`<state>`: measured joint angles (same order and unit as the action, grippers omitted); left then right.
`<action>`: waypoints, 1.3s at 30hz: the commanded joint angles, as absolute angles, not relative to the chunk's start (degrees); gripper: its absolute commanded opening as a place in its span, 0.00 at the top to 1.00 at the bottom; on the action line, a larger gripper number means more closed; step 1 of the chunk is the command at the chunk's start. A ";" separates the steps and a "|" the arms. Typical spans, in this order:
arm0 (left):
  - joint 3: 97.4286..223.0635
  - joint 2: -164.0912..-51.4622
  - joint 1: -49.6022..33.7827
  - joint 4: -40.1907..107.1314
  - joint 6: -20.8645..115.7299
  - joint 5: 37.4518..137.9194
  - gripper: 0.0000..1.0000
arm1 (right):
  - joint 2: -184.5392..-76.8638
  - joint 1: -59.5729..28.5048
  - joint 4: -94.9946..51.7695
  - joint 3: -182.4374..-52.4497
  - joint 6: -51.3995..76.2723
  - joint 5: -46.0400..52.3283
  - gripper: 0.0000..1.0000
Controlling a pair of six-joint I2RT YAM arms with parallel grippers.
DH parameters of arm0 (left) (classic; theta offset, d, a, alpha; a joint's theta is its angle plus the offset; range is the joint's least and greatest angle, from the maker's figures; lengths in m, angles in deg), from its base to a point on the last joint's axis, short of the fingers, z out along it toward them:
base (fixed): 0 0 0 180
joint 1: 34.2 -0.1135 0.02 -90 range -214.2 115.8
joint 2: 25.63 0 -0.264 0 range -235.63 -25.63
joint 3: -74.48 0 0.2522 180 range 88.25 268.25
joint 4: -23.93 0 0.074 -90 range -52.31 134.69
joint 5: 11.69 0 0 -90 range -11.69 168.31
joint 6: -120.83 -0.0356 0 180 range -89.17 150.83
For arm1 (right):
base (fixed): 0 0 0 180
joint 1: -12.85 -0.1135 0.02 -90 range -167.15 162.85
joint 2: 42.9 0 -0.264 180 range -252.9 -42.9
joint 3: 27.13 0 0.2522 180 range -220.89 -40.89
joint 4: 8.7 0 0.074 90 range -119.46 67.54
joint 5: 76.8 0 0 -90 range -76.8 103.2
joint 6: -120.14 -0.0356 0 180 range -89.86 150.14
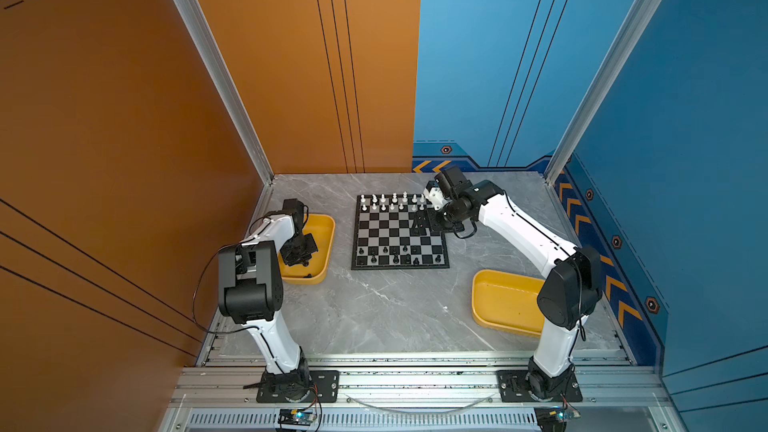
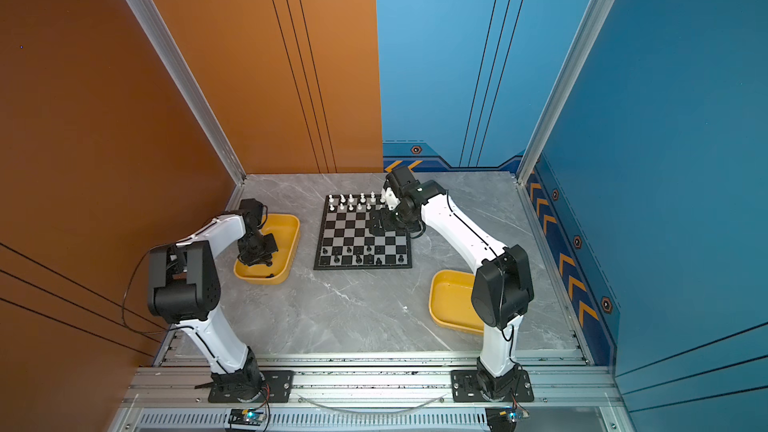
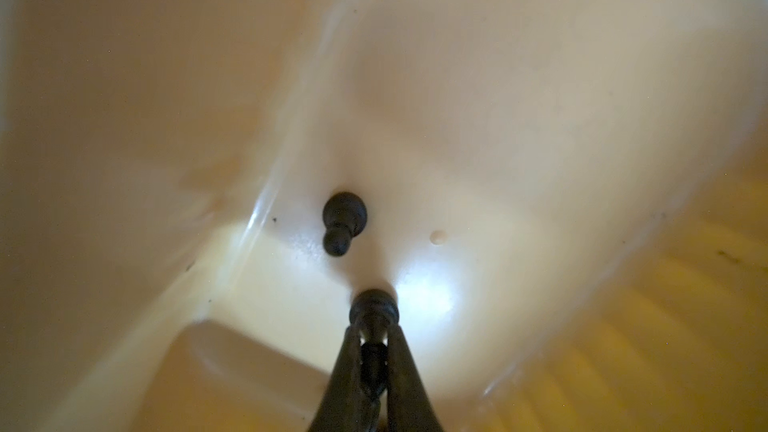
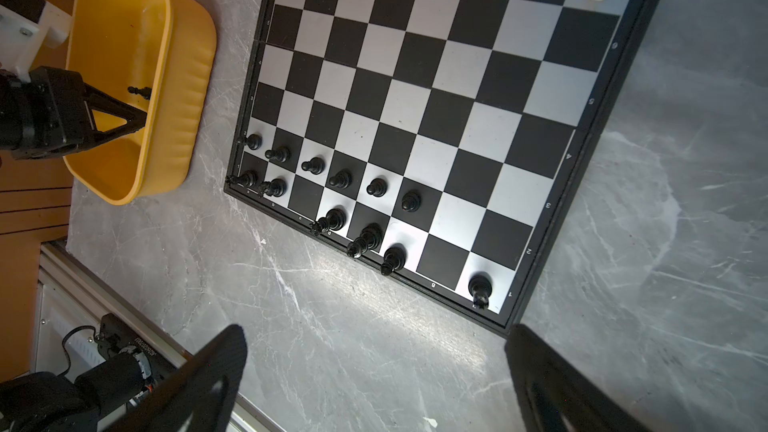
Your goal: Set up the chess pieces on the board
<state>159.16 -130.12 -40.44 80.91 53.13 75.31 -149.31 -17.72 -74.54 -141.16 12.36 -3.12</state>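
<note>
- Grey marbled tabletop [image 1: 374, 317] carries the board [image 1: 399, 230] at its middle, with a yellow left tray [image 1: 331, 238] and right tray [image 1: 503, 301] on either side.
- White pieces [image 1: 392, 201] fill the two far rows as far as I can see. My right arm [image 1: 519, 226] hides that end of them.
- Black pieces [image 4: 340, 179] are partly set, with six pawns on their row and six men on the near row.
- By my count four black squares are bare: two on the back row and two pawn squares at the right end.
- My left gripper [image 3: 374, 328] is down in the left tray, jaws clenched on a black pawn [image 3: 374, 305] by its upper part. I cannot tell whether it has left the tray floor.
- A second pawn [image 3: 343, 222] stands upright just beside it.
- My right gripper [image 4: 376, 332] hovers above the board's right half, jaws spread wide and holding nothing.
- I judge the job mostly done. These two pawns would finish the pawn row.
- I cannot find the two missing back-row men in any view, and no pieces show in the right tray.
</note>
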 commanded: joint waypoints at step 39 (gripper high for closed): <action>202.83 -149.42 9.32 94.30 60.47 71.33 0.94 | -104.92 -3.39 -81.40 -106.48 14.86 -4.99 0.00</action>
<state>200.43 -148.59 8.63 92.56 59.29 71.64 -106.32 -3.90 -79.26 -107.63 13.84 -3.60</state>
